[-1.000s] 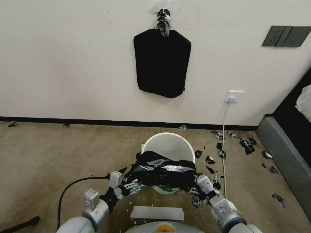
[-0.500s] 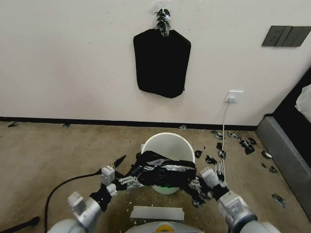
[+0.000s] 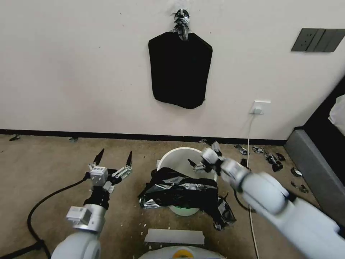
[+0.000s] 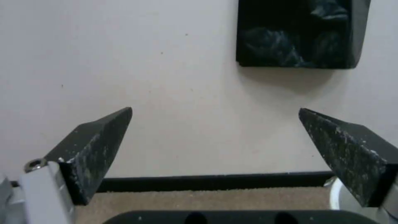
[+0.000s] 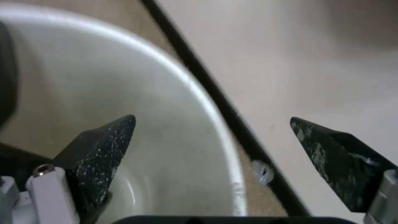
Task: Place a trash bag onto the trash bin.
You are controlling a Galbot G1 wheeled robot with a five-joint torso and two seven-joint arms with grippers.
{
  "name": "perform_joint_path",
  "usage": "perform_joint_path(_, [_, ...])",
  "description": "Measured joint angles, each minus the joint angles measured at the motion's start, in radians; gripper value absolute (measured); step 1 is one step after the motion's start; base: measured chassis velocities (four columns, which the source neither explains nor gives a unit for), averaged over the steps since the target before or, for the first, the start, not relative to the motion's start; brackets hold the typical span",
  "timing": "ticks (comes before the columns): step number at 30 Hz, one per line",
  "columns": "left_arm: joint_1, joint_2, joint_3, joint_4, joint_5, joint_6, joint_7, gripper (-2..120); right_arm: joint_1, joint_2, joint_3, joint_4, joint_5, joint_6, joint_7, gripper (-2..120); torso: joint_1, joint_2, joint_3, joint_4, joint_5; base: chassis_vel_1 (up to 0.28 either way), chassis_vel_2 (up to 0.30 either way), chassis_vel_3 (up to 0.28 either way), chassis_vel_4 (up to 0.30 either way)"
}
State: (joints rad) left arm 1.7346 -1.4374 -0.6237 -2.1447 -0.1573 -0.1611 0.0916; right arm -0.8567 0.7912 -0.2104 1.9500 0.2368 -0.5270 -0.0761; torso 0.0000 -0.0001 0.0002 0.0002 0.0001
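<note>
The bag [image 3: 179, 192] lies crumpled across the bin's [image 3: 187, 158] near rim, long axis left to right, my right gripper [image 3: 205, 158] nearer, spread empty above the far rim, my left gripper [image 3: 112, 162] spread empty beside it over carpet [image 3: 43, 169], wall [image 3: 72, 72] behind.

Black bag bundle [image 3: 180, 69] hangs on wall — scraps [image 3: 272, 159] litter carpet.

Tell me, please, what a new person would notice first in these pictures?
The crinkled trash bag lies draped over the near rim of the trash bin, held by neither arm. The right gripper hovers over the bin, jaws open; the left gripper is raised left of it. A flat black bundle hangs on the wall.
</note>
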Motion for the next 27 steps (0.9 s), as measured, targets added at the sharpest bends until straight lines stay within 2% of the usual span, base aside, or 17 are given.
perform_joint_path(1, [0.0,0.0,0.0,0.0,0.0,0.0,0.0,100,0.0,0.0,0.0,0.0,0.0,0.0,0.0,100,0.0,0.0,0.0,0.0,0.0,0.0,0.0,0.0,0.0])
perform_joint_path(3, [0.011,-0.007,0.002,0.012,0.034,0.005,0.0,100,0.145,0.047,-0.114,-0.132,0.009,-0.055,-0.049,100,0.0,0.0,0.0,-0.0002,0.0,0.0,0.0,0.0,0.0])
perform_joint_path(5, [0.028,0.013,0.009,0.02,0.029,0.025,0.001,100,0.224,0.075,-0.169,-0.202,0.009,-0.091,-0.064,100,0.0,0.0,0.0,-0.0002,0.0,0.0,0.0,0.0,0.0])
perform_joint_path(9, [0.035,0.029,0.01,0.025,0.014,0.035,0.001,100,0.288,0.09,-0.22,-0.246,0.025,-0.11,-0.081,100,0.0,0.0,0.0,-0.0003,-0.0002,0.0,0.0,0.0,0.0])
perform_joint_path(13, [0.039,0.039,0.012,0.032,0.006,0.043,0.003,100,0.389,0.11,-0.321,-0.323,0.094,-0.133,-0.114,100,0.0,0.0,0.0,-0.0003,-0.0003,0.0,0.0,0.0,0.0])
perform_joint_path(18, [0.04,0.033,0.017,0.034,0.007,0.044,0.004,100,0.432,0.119,-0.362,-0.355,0.128,-0.145,-0.135,100,0.0,0.0,0.0,-0.0001,-0.0002,0.0,0.0,0.0,0.0])
perform_joint_path(20, [0.04,0.029,0.021,0.034,0.012,0.044,0.006,100,0.459,0.119,-0.391,-0.376,0.134,-0.148,-0.157,96,0.0,0.0,0.0,-0.0002,-0.0002,0.0,0.0,0.0,0.0])
perform_joint_path(21, [0.041,0.027,0.021,0.035,0.015,0.044,0.007,100,0.468,0.119,-0.397,-0.384,0.135,-0.151,-0.161,89,0.0,0.0,0.0,-0.0003,-0.0002,0.0,0.0,0.0,0.0])
perform_joint_path(22, [0.041,0.027,0.021,0.035,0.015,0.044,0.007,100,0.468,0.119,-0.397,-0.384,0.135,-0.151,-0.161,89,0.0,0.0,0.0,-0.0003,-0.0002,0.0,0.0,0.0,0.0])
perform_joint_path(24, [0.042,0.025,0.022,0.038,0.018,0.044,0.007,100,0.485,0.112,-0.414,-0.39,0.135,-0.153,-0.17,78,0.0,0.0,0.0,-0.0002,-0.0002,0.0,0.0,0.0,0.0])
perform_joint_path(25, [0.042,0.025,0.022,0.038,0.018,0.044,0.007,100,0.485,0.112,-0.414,-0.39,0.135,-0.153,-0.17,78,0.0,0.0,0.0,-0.0002,-0.0002,0.0,0.0,0.0,0.0])
perform_joint_path(27, [0.041,0.025,0.024,0.042,0.021,0.044,0.008,100,0.502,0.107,-0.426,-0.391,0.143,-0.154,-0.173,67,0.0,0.0,0.0,-0.0003,-0.0002,0.0,0.0,0.0,0.0])
